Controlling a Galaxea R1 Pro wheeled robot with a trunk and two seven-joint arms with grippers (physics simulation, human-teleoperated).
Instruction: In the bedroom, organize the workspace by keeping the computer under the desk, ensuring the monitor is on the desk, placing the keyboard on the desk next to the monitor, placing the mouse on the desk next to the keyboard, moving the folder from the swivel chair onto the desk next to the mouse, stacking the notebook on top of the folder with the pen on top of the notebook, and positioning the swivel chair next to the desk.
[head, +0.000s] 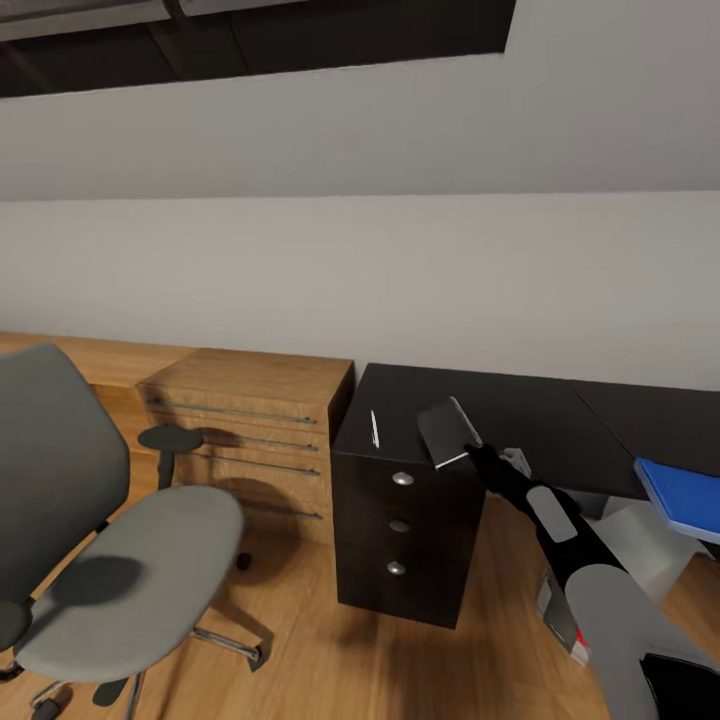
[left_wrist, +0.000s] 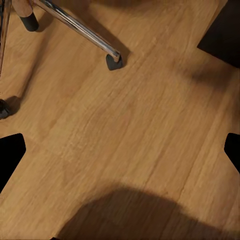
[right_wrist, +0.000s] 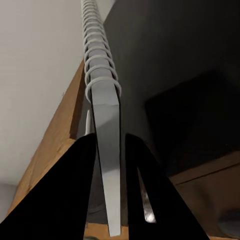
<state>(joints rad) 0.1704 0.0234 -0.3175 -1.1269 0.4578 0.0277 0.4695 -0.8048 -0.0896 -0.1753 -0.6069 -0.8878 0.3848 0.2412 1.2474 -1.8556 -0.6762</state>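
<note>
My right gripper (head: 472, 453) is shut on the light-grey spiral-bound notebook (head: 447, 431), holding it tilted just above the left end of the glossy black desk (head: 540, 415). In the right wrist view the notebook (right_wrist: 106, 130) stands edge-on between the dark fingers (right_wrist: 75, 180). A thin pale pen (head: 374, 428) lies on the desk top left of the notebook. The blue folder (head: 680, 495) rests on the desk at the far right. The grey swivel chair (head: 120, 560) stands on the floor to the left, its seat bare. My left gripper (left_wrist: 120, 152) hangs open over the floor near a chrome chair leg (left_wrist: 80, 27).
A black drawer unit (head: 405, 530) with round silver knobs carries the desk's left end. A low light-wood chest of drawers stands between it and the chair. A silver-grey case with a red spot (head: 558, 612) shows under the desk behind my right arm. The floor is light wood.
</note>
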